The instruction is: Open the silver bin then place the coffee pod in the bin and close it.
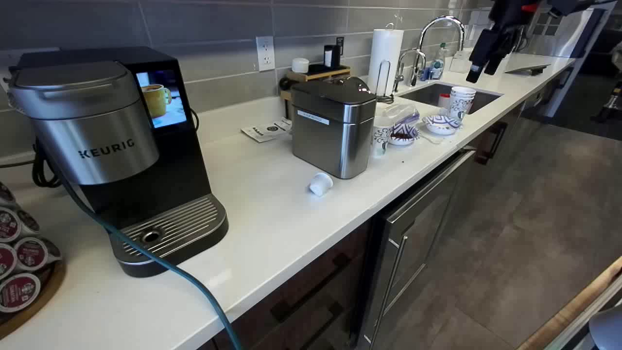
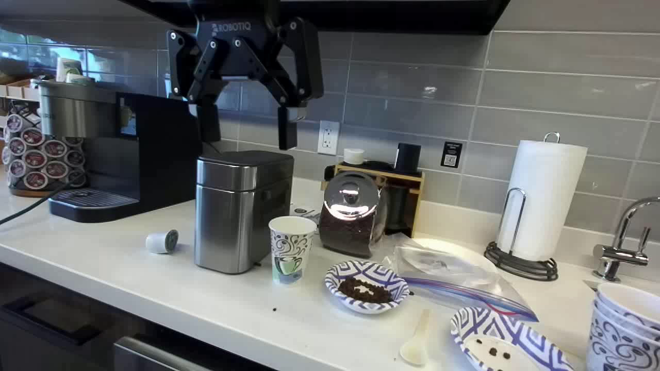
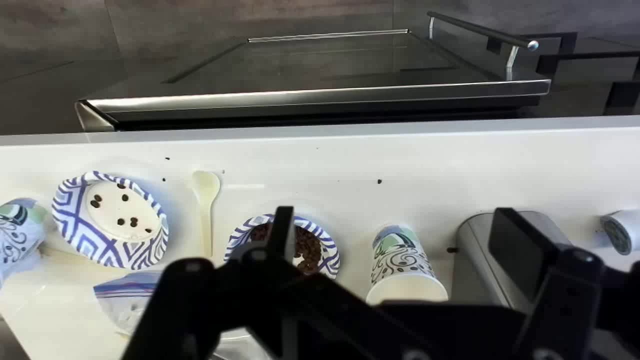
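Observation:
The silver bin (image 1: 330, 138) stands upright on the counter with its lid shut; it also shows in an exterior view (image 2: 225, 226) and partly in the wrist view (image 3: 480, 240), behind a finger. The white coffee pod (image 1: 320, 184) lies on its side on the counter beside the bin, on the coffee machine's side. It shows in an exterior view (image 2: 162, 241) and at the right edge of the wrist view (image 3: 622, 231). My gripper (image 2: 248, 135) is open and empty, raised above the counter. In the wrist view its fingers (image 3: 397, 232) are wide apart, with nothing between them.
The Keurig machine (image 1: 97, 141) stands beyond the pod. A paper cup (image 2: 292, 247) stands close beside the bin. Nearby are a bowl of coffee beans (image 2: 367, 306), a bean jar (image 2: 348, 226), a zip bag (image 2: 459, 288), a spoon (image 2: 416, 345) and a paper towel roll (image 2: 544, 201).

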